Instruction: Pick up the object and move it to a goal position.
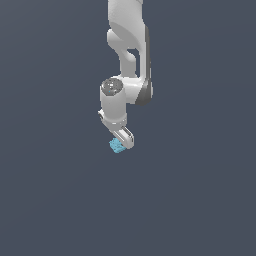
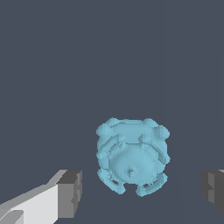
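One arm: a white Franka arm point(image 1: 127, 60) reaches down from the top of the exterior view, its wrist pointing at the dark grey floor point(image 1: 200, 200).
Gripper: the gripper point(image 1: 122, 141) hangs low over the floor; in the wrist view its midpoint point(image 2: 141, 192) falls at the near edge of the object.
Fingers: two grey fingertip pads point(image 2: 70, 192) stand wide apart in the wrist view, one on each side of the object, with clear gaps between each pad and the chunk; the jaws are spread and grip nothing.
Object: the light-blue lumpy object point(image 2: 132, 155) lies on the floor between the two pads, touching neither.
Object in the exterior view: the object point(image 1: 116, 146) shows as a small cyan chunk just beside the gripper's tip, towards the exterior view's left, partly hidden by the finger.
Shape: rounded body with ridged, knobbly edges, much smaller than the gripper.
Floor: plain dark grey.
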`<state>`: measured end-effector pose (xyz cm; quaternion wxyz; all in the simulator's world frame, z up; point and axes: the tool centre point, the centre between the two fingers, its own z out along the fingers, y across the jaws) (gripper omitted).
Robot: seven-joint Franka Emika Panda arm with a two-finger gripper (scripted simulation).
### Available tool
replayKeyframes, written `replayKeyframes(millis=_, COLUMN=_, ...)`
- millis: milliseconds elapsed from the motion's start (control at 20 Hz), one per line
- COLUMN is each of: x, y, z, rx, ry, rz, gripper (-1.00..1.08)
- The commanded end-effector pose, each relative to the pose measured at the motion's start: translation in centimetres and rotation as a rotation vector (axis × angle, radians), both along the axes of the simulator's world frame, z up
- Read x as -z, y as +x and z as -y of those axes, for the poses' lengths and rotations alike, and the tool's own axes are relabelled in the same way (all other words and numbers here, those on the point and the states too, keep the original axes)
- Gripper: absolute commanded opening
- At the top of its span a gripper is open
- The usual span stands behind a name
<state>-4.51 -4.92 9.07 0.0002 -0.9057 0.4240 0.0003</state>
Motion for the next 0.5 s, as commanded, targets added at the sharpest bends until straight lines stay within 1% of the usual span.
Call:
replayKeyframes(millis=0, x=0.1, y=-0.1, z=0.0, rx=0.012, ry=-0.001, rz=0.0, gripper=1.0)
replayKeyframes(millis=250, x=0.4, y=-0.1, z=0.0, rx=0.008, ry=0.0, rz=0.0, gripper=1.0)
replayKeyframes(millis=450, x=1.7, y=-0.1, z=0.0, rx=0.01, ry=-0.001, rz=0.0, gripper=1.0)
